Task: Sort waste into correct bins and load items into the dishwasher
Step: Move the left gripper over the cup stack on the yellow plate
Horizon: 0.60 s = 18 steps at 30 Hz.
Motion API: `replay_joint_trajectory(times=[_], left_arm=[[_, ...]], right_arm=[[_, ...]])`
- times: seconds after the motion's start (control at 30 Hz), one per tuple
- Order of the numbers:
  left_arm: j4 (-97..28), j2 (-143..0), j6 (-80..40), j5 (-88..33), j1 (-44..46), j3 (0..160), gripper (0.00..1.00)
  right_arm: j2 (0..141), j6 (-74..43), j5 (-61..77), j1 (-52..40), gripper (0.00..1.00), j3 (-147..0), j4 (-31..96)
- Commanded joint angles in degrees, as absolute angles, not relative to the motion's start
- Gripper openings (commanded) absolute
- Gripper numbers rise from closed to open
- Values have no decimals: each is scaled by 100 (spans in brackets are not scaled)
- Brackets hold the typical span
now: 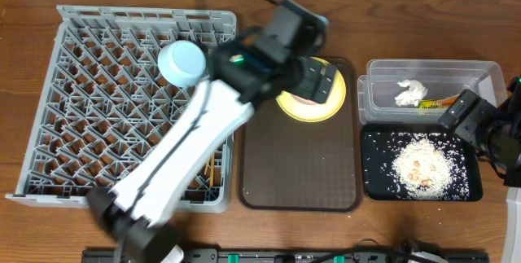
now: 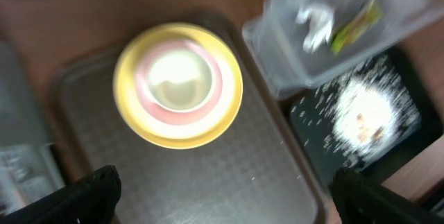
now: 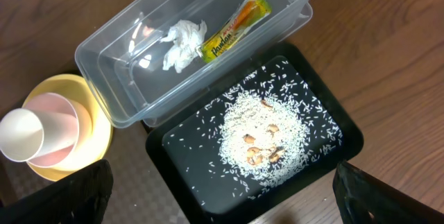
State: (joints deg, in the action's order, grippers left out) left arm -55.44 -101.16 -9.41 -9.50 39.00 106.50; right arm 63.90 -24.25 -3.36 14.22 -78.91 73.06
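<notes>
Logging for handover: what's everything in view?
rack: one, grey, left
bowl: one, blue, on rack
chopsticks: count unclear, wooden, in rack
tray: one, brown, centre
plate: one, yellow, on tray
dish: one, pink, on plate
cup: one, white, in dish
clear bin: one, clear, right rear
napkin: one, white, clear bin
wrapper: one, green-orange, clear bin
black bin: one, black, right front
rice: scattered, white, black bin
left claw: black, open, over tray
right claw: black, open, over rice

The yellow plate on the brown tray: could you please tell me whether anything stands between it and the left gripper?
Yes. A pink cup with a white cup nested in it sits on the middle of the yellow plate, under the open left gripper; only its rim shows bare.
</notes>
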Motion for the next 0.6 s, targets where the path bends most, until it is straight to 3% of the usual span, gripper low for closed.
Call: replay_joint_trajectory(times=[0.0, 0.03, 0.07, 0.1, 0.17, 0.2, 0.57], left_arm=[[-5483, -10567, -408, -1072, 4012, 10711, 98], [-5409, -10700, -412, -1072, 4012, 10711, 97], [-5330, -10814, -414, -1072, 4012, 10711, 76], [-5238, -10949, -464, -1072, 4010, 10711, 62], [-5085, -11170, -502, -1072, 4012, 10711, 42], [-5037, -11271, -499, -1070, 4012, 10711, 37], [-4355, -12040, -497, -652, 4032, 10711, 36]], right_arm=[[6377, -2351, -338, 1420, 99, -7911, 7310], [6375, -2351, -338, 1420, 99, -7911, 7310], [6375, -2351, -338, 1420, 99, -7911, 7312], [6375, -2351, -338, 1420, 99, -7911, 7312], [6375, -2351, -338, 1420, 99, -7911, 7312], [6377, -2351, -338, 1420, 99, -7911, 7312], [6377, -2351, -338, 1420, 99, -7911, 7312]])
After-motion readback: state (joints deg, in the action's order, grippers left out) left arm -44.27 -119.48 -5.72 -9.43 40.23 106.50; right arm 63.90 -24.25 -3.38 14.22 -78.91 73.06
